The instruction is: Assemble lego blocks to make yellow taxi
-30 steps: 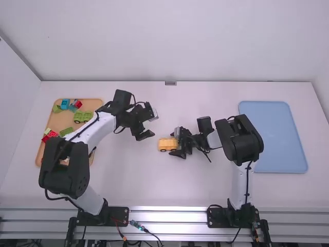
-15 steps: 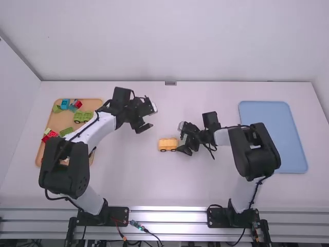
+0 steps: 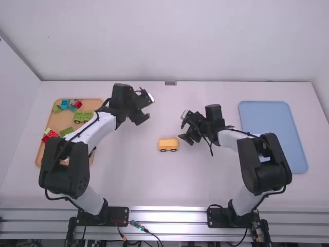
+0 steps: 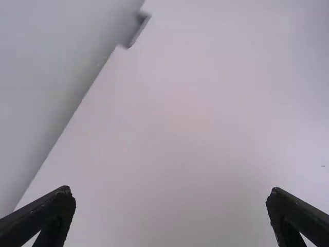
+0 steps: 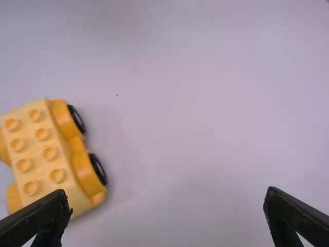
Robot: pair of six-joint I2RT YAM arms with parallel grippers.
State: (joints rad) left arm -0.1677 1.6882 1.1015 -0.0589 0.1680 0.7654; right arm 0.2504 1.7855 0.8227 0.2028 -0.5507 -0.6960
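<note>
Upright on its wheels near the middle of the white table: the yellow car, broadside to the high view, between the two arms, with two rows of studs along its top in the right wrist view. Just beside it, toward the right arm's side and a little farther from the high camera, the right gripper: fingers wide apart, nothing between them, apart from the car. Farther off, beyond the car and toward the left, over the table, the left gripper: also spread wide and holding nothing. Well to the left, partly behind the left arm, the wooden tray, bearing a green car, a blue block and several red and green pieces. Well to the right, partly behind the right arm, flat on the table, the blue tray.
</note>
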